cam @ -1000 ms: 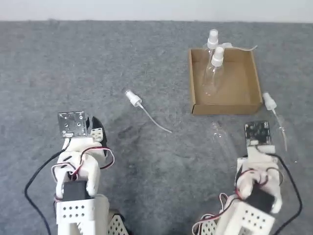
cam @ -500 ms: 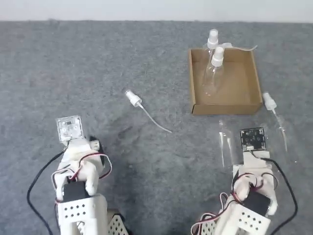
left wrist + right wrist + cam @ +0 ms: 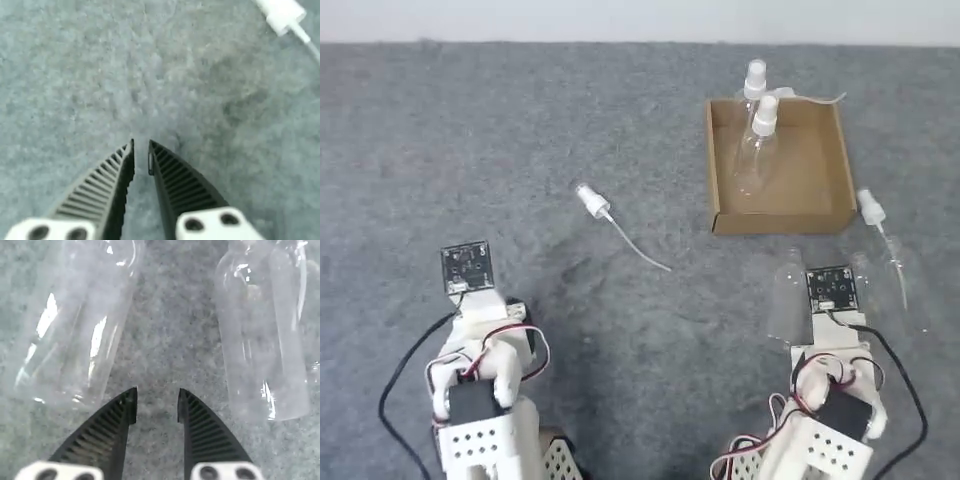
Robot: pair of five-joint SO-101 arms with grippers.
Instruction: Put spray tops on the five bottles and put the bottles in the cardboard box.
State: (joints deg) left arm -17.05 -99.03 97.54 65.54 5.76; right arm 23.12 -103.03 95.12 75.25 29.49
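Brown cardboard box (image 3: 720, 180), grey carpet (image 3: 470, 150)

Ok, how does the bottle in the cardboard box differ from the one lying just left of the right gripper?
The boxed bottle has a white spray top fitted; the loose bottle beside the right gripper has a bare neck. The boxed bottle sits inside the cardboard box; the loose bottle lies outside it on the grey table. Both are clear and look empty.
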